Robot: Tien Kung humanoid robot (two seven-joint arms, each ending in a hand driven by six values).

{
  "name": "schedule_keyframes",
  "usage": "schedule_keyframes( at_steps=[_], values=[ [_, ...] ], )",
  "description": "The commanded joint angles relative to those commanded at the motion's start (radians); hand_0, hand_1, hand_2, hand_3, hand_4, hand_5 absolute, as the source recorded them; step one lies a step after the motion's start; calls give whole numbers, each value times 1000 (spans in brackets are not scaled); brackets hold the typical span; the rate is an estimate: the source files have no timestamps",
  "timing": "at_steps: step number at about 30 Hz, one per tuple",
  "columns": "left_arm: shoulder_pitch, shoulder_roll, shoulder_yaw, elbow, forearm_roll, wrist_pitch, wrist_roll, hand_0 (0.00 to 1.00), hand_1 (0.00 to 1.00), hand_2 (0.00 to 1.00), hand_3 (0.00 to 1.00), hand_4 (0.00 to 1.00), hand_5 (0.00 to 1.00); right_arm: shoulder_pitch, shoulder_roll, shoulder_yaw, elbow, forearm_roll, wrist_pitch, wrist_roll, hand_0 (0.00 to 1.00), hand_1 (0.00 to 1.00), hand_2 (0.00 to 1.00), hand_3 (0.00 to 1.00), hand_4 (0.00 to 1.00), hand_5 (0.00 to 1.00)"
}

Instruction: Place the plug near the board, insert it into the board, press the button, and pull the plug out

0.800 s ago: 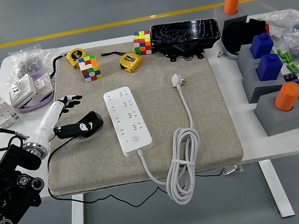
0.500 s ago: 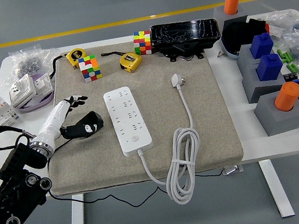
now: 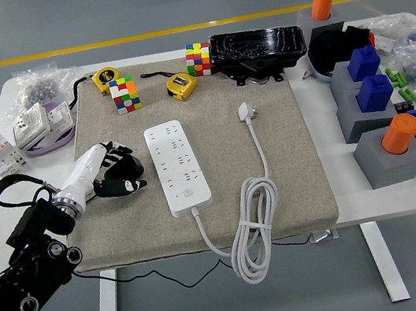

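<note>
Nearby, cubes (image 3: 124, 94), tape measures (image 3: 181, 85) behind board (image 3: 177, 165).

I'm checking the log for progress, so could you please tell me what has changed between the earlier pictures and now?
The left hand has moved down, over the black plug beside the power strip; whether it grips the plug is unclear. The white plug, coiled cord and cubes stayed put.
</note>
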Motion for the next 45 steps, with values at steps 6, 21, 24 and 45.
schedule_keyframes(
  at_steps=[6,21,24,45],
  values=[
    [-11,-8,9,19,34,25,12,469,574,575,574,785,116,1,0,-2,1,1,0,0,657,666,664,556,910,505],
    [-4,9,-9,-34,54,33,1,342,465,526,562,630,2,1,-3,-2,1,1,0,0,656,665,664,556,911,507],
    [-8,19,-10,-60,29,42,-56,342,465,526,562,630,2,0,-4,-4,1,1,0,0,656,665,664,556,911,507],
    [-89,21,107,-11,13,-12,-144,368,479,533,566,651,2,1,-3,-11,2,5,0,0,657,665,663,555,911,506]
  ],
)
